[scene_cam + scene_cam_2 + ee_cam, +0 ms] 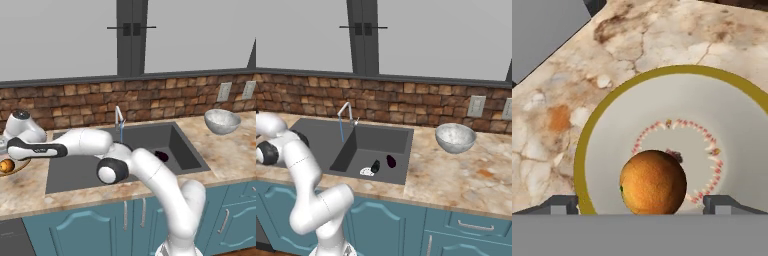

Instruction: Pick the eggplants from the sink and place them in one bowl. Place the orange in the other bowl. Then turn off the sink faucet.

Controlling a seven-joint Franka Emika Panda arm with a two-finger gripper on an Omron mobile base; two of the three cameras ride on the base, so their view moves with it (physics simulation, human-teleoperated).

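One orange [653, 182] lies in the tan-rimmed bowl [607, 115], between the spread fingers of the gripper [640, 204], jaws apart and clear of it. Two eggplants [376, 166] sit well away in the grey sink [381, 137]; one speckled bowl [455, 137] stands beyond on the marbled bench [466, 175]. One faucet [345, 111] runs before a brick wall [406, 102].

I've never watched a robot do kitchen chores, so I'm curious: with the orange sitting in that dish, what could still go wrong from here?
1. The open gripper straddles the orange in the tan-rimmed bowl; lifting away crookedly might nudge the fruit.
2. Two eggplants lie close together by the drain; grabbing one may knock the other.
3. The faucet runs into the sink, so the eggplants may be slippery.
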